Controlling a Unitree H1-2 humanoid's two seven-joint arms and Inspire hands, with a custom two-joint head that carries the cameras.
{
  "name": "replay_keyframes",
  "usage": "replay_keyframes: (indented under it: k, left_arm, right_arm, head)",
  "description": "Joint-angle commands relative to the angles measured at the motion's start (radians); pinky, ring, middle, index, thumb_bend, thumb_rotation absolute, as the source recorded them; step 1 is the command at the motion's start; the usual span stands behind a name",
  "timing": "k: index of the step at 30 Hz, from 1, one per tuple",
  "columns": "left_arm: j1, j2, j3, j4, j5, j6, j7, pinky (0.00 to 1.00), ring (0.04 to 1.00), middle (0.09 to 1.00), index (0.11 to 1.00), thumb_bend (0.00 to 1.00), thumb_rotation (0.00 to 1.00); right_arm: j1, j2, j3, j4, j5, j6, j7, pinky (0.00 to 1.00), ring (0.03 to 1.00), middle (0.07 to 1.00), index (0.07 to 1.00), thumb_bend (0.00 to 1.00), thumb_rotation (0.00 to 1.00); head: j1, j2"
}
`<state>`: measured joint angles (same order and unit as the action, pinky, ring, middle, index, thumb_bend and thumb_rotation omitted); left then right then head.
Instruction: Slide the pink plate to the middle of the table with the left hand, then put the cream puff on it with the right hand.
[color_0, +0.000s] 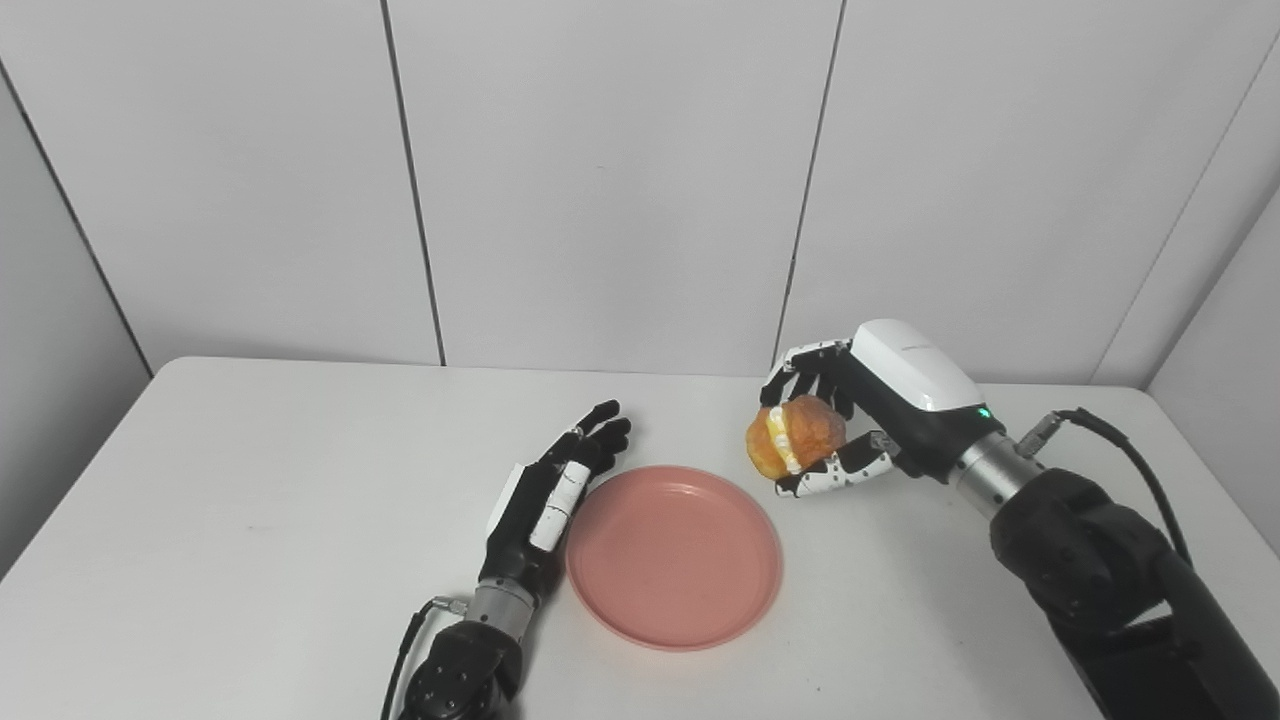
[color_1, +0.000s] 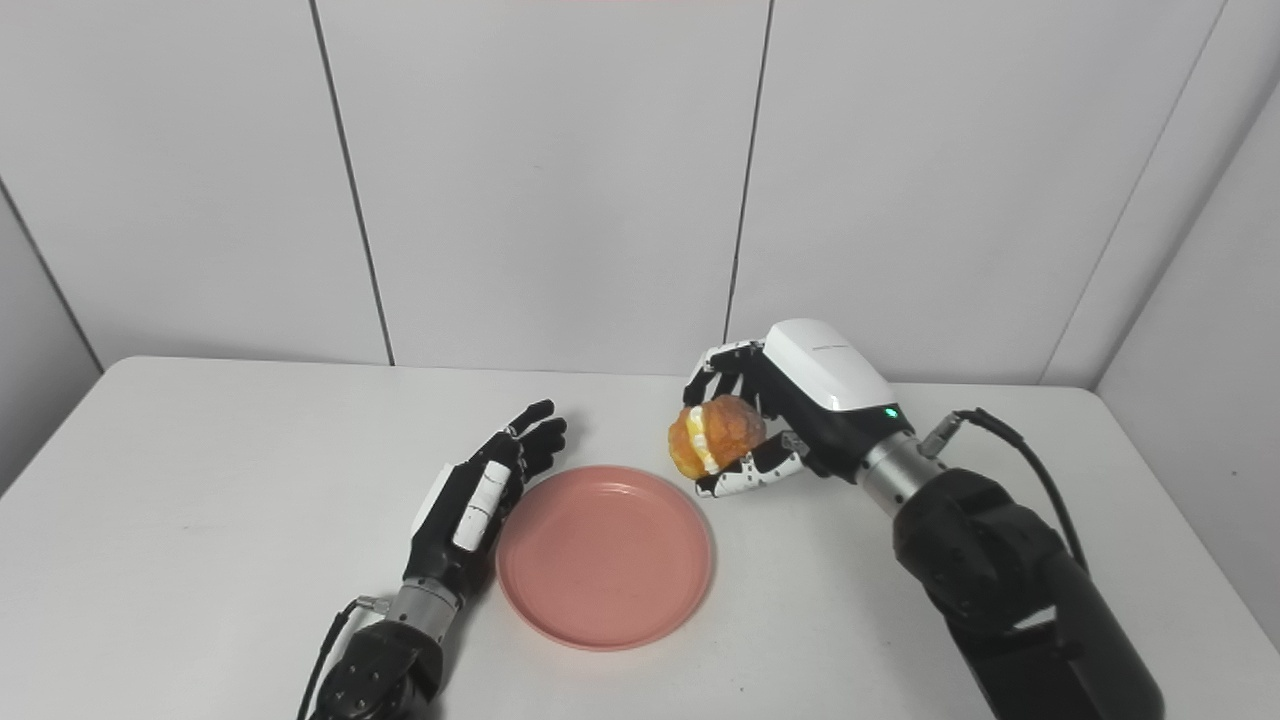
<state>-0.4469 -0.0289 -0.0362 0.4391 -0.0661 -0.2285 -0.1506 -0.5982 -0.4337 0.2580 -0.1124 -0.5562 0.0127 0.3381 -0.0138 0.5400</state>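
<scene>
The cream puff (color_0: 795, 435) sits in the right hand (color_0: 850, 420), lifted clear of the table (color_0: 250, 480) and hanging just beyond the far right edge of the plate (color_0: 673, 556), not yet over its middle. It looks light and soft: a golden, crinkled shell split by a band of pale filling that faces left. A thing like this likely dents or squeezes out its filling under pressure, so a gentle hold across the two shell halves, away from the seam, seems wisest. The right hand is wrapped around it in that manner, fingers (color_0: 800, 365) curled over the top and the thumb underneath, the filling left exposed.

The plate is pink, shallow, with a low raised rim, and it is empty. It lies flat near the middle of the table, towards the near side. It appears stiff and smooth, likely plastic, so the puff may roll a little unless it is set down low.

The left hand (color_0: 550, 490) lies along the plate's left rim, touching or nearly touching it, its fingers spread and holding nothing.
</scene>
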Motion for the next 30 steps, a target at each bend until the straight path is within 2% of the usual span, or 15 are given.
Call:
replay_keyframes:
  k: [1, 9, 15, 29, 30]
  left_arm:
    - [0.016, -0.018, -0.008, 0.001, 0.006, -0.005, 0.012, 0.90, 0.865, 0.848, 0.822, 0.80, 0.87]
    - [0.013, -0.020, -0.014, 0.009, 0.024, -0.017, 0.026, 0.87, 0.863, 0.841, 0.819, 0.82, 0.87]
    - [0.012, -0.023, -0.015, 0.009, 0.032, -0.010, 0.033, 0.85, 0.853, 0.838, 0.819, 0.83, 0.87]
    - [0.017, -0.019, -0.021, -0.009, 0.045, 0.003, 0.041, 0.83, 0.845, 0.844, 0.822, 0.84, 0.89]
    - [0.017, -0.019, -0.022, -0.009, 0.045, 0.002, 0.042, 0.83, 0.845, 0.843, 0.821, 0.83, 0.89]
  right_arm:
    - [-0.052, 0.004, -0.002, -0.010, 0.007, -0.056, -0.017, 0.32, 0.368, 0.427, 0.505, 0.53, 0.00]
    - [-0.062, 0.064, 0.047, 0.020, -0.026, -0.041, 0.010, 0.41, 0.445, 0.475, 0.492, 0.53, 0.00]
    - [-0.079, 0.097, 0.090, 0.078, -0.046, -0.067, 0.006, 0.36, 0.402, 0.446, 0.502, 0.53, 0.00]
    - [-0.137, 0.134, 0.156, 0.245, -0.061, -0.111, 0.009, 0.40, 0.432, 0.463, 0.502, 0.53, 0.00]
    - [-0.142, 0.135, 0.160, 0.258, -0.062, -0.120, 0.009, 0.37, 0.415, 0.456, 0.503, 0.53, 0.00]
  head:
    - [0.002, 0.001]
    - [0.021, 0.003]
    - [0.029, 0.002]
    - [0.035, 0.013]
    - [0.035, 0.013]
